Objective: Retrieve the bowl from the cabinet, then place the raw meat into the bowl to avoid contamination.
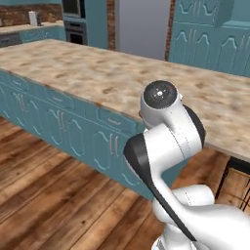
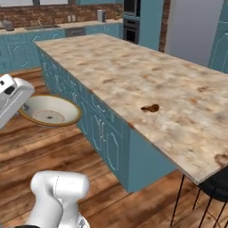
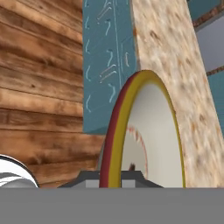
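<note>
ahead, the long marble-topped counter (image 2: 147,75) with teal drawer fronts ran away from me across the wooden floor (image 1: 44,195), its near side between me and its top. tall teal cabinet (image 1: 210,34) doors stood well beyond its far edge. the bowl (image 2: 50,110) hung over the floor beside the counter's front, hollow tilted up; in the hand view its rim (image 3: 114,144) stood edge-on. my gripper (image 3: 111,177) was closed on that rim. the raw meat (image 2: 150,108) lay on the counter top, long axis slantwise to the near edge.
</note>
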{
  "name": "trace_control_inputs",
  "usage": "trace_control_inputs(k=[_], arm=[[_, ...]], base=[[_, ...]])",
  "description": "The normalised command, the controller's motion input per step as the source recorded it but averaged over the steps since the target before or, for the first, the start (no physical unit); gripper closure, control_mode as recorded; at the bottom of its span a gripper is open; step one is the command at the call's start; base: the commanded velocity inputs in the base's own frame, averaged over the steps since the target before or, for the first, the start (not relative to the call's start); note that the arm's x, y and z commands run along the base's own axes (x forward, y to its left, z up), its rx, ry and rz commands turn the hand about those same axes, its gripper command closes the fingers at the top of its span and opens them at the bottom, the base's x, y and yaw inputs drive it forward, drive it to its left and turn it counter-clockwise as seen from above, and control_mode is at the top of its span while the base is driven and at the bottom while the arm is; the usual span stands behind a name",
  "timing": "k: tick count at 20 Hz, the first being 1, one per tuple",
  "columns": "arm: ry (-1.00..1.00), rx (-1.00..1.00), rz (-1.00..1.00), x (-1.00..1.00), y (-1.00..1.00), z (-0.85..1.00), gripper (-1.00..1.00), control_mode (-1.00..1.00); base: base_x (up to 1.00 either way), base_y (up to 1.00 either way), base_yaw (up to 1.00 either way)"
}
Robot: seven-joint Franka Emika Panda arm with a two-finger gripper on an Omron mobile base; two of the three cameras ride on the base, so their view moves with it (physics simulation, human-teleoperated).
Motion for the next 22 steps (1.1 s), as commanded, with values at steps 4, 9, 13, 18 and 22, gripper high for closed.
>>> trace_control_inputs(k=[4,9,13,18,22], arm=[[0.0,0.0,0.0,0.0,0.0,0.0,1.0,1.0],[0.0,0.0,0.0,0.0,0.0,0.0,1.0,1.0],[0.0,0.0,0.0,0.0,0.0,0.0,1.0,1.0],[0.0,0.0,0.0,0.0,0.0,0.0,1.0,1.0],[0.0,0.0,0.0,0.0,0.0,0.0,1.0,1.0]], base=[[0.64,0.35,-0.31],[0.58,0.34,-0.33],[0.46,0.28,-0.36],[0.42,0.26,-0.38],[0.4,0.24,-0.39]])
